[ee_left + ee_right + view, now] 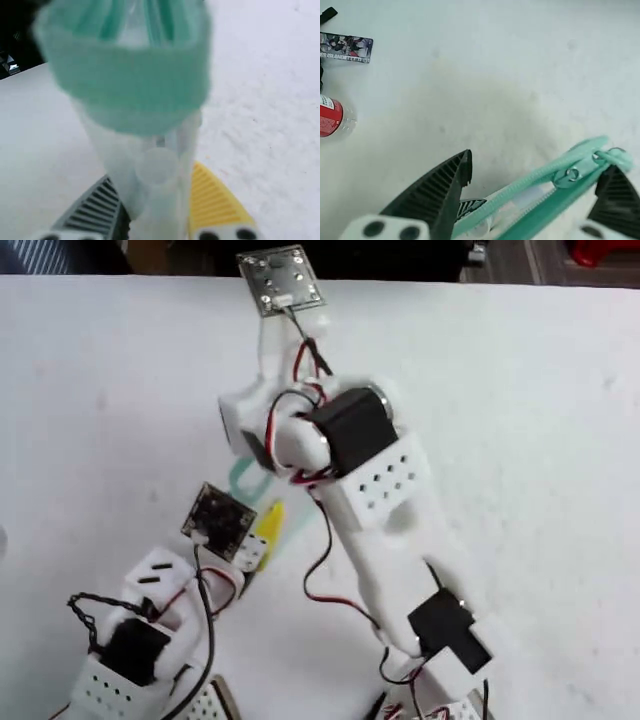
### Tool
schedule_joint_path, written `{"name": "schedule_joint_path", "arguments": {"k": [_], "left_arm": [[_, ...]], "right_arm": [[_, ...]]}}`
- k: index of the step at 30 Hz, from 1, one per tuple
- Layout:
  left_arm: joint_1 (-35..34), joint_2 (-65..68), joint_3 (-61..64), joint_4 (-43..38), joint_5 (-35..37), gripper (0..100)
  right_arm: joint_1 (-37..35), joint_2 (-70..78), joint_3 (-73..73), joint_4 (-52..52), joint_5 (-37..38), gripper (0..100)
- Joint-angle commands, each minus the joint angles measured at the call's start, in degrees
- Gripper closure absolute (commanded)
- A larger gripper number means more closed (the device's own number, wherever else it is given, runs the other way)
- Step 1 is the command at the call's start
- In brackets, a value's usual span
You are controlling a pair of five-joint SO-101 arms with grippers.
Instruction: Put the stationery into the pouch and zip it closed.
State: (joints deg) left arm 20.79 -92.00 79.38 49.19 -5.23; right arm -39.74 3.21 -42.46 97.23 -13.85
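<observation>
The pouch [135,85] is clear plastic with a mint-green zipper band. My left gripper [157,212] is shut on its clear end, which is pinched between the grey finger [95,210] and the yellow finger [215,205]. My right gripper [538,167] is open, its black fingers [440,190] standing on either side of the green zipper [540,185]. The metal slider [570,175] lies between them, near the far finger. From above, a bit of the green pouch [243,478] shows between the left gripper [262,532] and the right arm [380,490], which covers the rest.
In the right wrist view a red-and-clear stationery item [331,118] and a patterned flat strip [345,47] lie on the white table [510,75], away from the pouch. The table's dark far edge [150,260] runs along the back.
</observation>
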Motion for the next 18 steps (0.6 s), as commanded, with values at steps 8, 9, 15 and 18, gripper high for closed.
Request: {"name": "schedule_joint_path", "arguments": {"k": [8, 9, 15, 18], "left_arm": [[-0.22, -0.84, -0.62, -2.11, -0.97, 98], [-0.22, -0.84, -0.62, -2.11, -0.97, 98], [-0.31, -0.84, -0.7, -2.02, -0.97, 98], [-0.4, -0.84, -0.7, -1.93, -0.97, 98]], "right_arm": [[2.86, -5.76, 5.71, 1.27, -0.09, 63.7], [2.33, -5.67, 6.86, 1.01, -0.09, 63.7], [2.07, -0.92, 7.47, -1.8, 0.0, 65.3], [2.15, 2.07, 7.47, -0.13, 0.09, 82.9]]}}
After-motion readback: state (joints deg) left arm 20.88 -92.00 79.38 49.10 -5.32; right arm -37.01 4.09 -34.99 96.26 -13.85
